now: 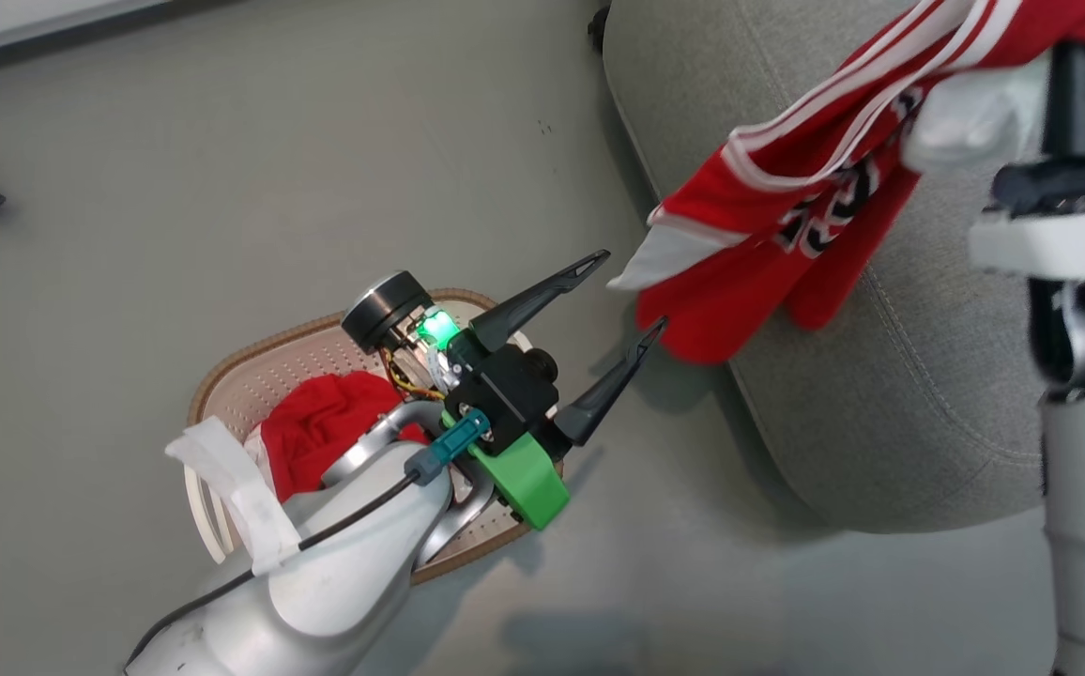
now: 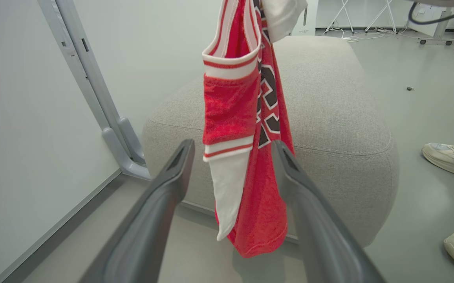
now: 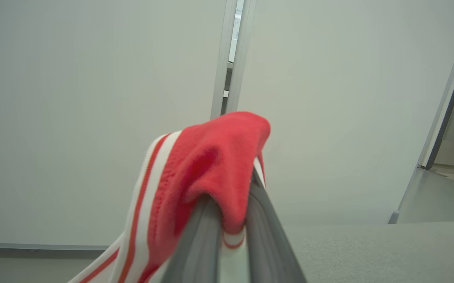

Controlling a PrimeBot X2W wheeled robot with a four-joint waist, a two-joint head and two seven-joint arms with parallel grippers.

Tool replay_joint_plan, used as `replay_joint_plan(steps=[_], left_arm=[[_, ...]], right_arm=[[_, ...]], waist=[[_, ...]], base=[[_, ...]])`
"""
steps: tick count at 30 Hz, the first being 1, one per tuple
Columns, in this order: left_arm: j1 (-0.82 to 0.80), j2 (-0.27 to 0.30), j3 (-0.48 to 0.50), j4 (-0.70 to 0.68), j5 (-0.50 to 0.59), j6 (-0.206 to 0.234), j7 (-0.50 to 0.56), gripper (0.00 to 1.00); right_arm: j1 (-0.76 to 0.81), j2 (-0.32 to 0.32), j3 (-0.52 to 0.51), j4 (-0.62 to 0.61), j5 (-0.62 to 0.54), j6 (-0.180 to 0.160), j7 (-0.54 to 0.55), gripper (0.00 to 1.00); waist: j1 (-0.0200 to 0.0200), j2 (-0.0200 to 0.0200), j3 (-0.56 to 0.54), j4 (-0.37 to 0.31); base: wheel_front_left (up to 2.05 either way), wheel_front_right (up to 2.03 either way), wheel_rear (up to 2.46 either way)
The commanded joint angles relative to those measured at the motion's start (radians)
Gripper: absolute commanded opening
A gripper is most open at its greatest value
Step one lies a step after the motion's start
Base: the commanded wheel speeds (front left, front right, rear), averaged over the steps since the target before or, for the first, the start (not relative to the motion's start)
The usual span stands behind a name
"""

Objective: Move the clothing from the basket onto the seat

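Right gripper (image 3: 233,192) is pressed together on a bunched fold of the red jersey (image 1: 787,216), holding it up over the left edge of the grey seat (image 1: 927,376). Part of the cloth hangs on the floor side of that rounded edge, its hem and white trim drooping past the cushion's side. Let go here and the jersey would likely land on the seat, since much of it is over the flat top.

Spread wide and holding nothing, the left gripper (image 1: 634,288) sits over the basket (image 1: 252,361), its tips just beside the dangling hem (one looks almost touching). A drift right could snag the cloth and drag it.

A second red garment (image 1: 327,422) lies in the basket, partly under the left arm.

Room is good: the cushion stretches broad and bare to the right and far side. A person's shoes (image 2: 451,157) stand on the floor near the seat.
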Motion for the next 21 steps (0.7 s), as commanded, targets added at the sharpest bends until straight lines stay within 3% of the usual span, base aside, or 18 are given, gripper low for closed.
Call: replay_joint_plan(steps=[1, 7, 16, 21], left_arm=[[-0.025, 0.009, 0.005, -0.005, 0.007, 0.000, -0.001, 1.00], [-0.071, 0.025, 0.012, -0.015, 0.022, 0.000, -0.001, 1.00], [-0.119, 0.043, 0.022, -0.027, 0.043, 0.000, -0.001, 1.00], [-0.128, 0.054, 0.030, -0.036, 0.049, 0.000, -0.001, 1.00]], right_arm=[[-0.055, -0.021, -0.023, -0.001, -0.008, -0.001, -0.002, 0.00], [-0.278, -0.125, -0.133, 0.017, -0.004, -0.001, -0.002, 0.00], [-0.562, -0.346, -0.199, 0.145, 0.009, -0.001, -0.002, 0.00], [-0.633, -0.397, -0.204, 0.226, 0.026, -0.001, -0.002, 0.00]], waist=[[0.0000, -0.0001, 0.058, 0.015], [0.0000, -0.0001, 0.161, 0.028], [0.0000, -0.0001, 0.257, 0.019], [0.0000, -0.0001, 0.284, 0.009]], base=[[0.00, 0.00, 0.00], [0.00, 0.00, 0.00], [0.00, 0.00, 0.00], [0.00, 0.00, 0.00]])
